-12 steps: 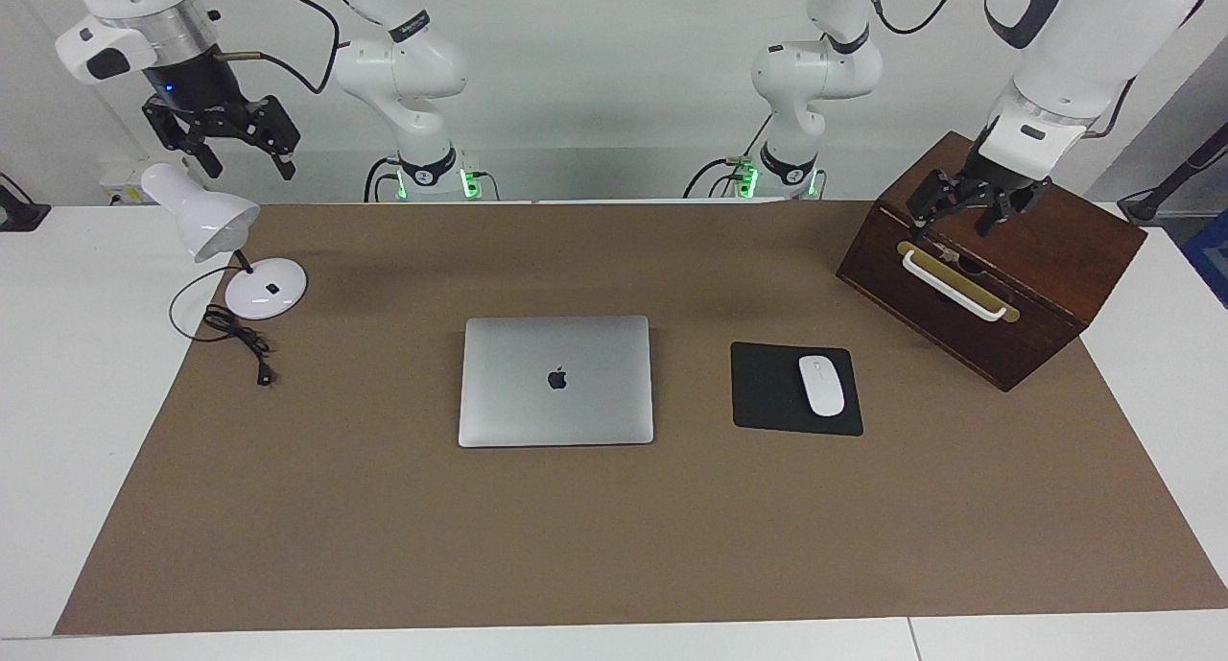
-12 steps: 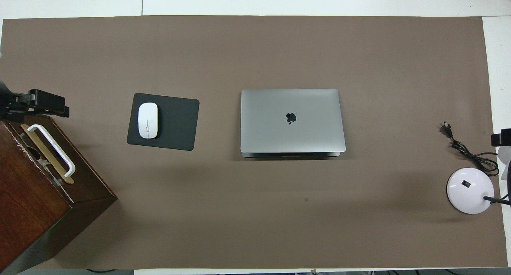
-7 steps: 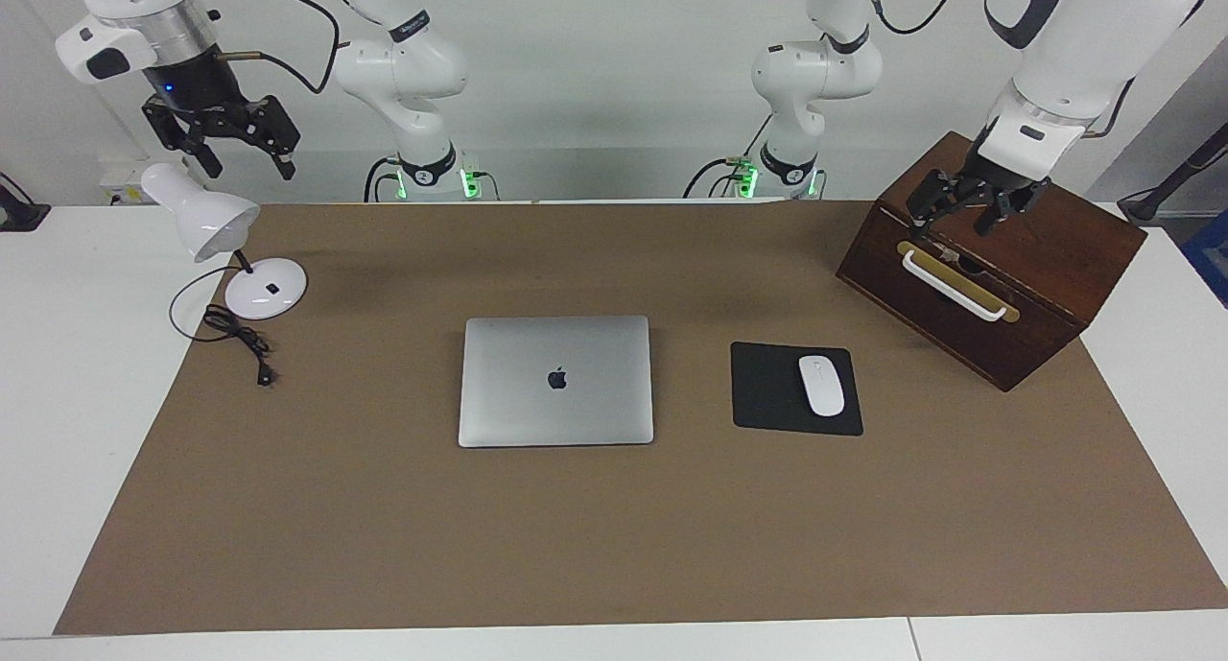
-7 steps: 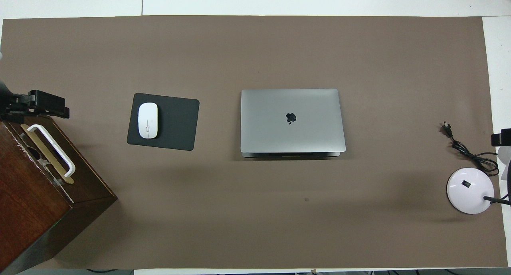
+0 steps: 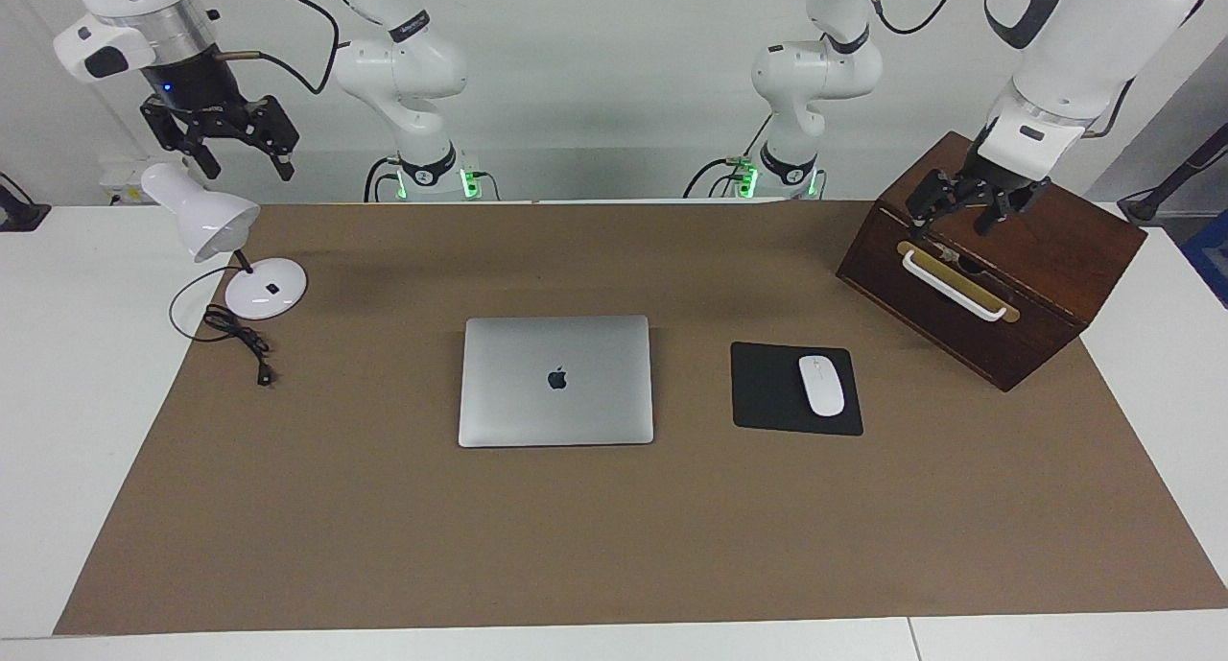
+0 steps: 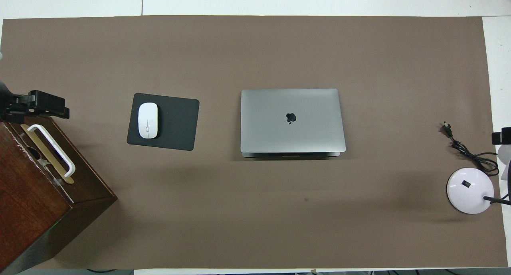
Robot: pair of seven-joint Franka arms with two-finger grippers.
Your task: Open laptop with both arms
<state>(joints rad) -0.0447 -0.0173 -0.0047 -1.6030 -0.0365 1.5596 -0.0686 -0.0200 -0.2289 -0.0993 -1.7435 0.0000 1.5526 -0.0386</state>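
Observation:
The silver-grey laptop (image 5: 556,381) lies closed in the middle of the brown mat, apple logo up; it also shows in the overhead view (image 6: 292,120). My right gripper (image 5: 247,165) hangs open and empty in the air over the white desk lamp (image 5: 201,222), far from the laptop. My left gripper (image 5: 952,222) hangs open and empty just over the top front edge of the wooden box (image 5: 1046,258), apart from the laptop. In the overhead view the left gripper (image 6: 38,104) shows at the box's edge, and only a tip of the right gripper (image 6: 504,137) shows.
A black mouse pad (image 5: 763,392) with a white mouse (image 5: 821,385) lies beside the laptop toward the left arm's end. The wooden box has a white handle (image 5: 955,287). The lamp's base (image 5: 266,288) and black cord (image 5: 240,340) lie toward the right arm's end.
Both grippers have stayed where they were. The laptop has not moved and stays closed.

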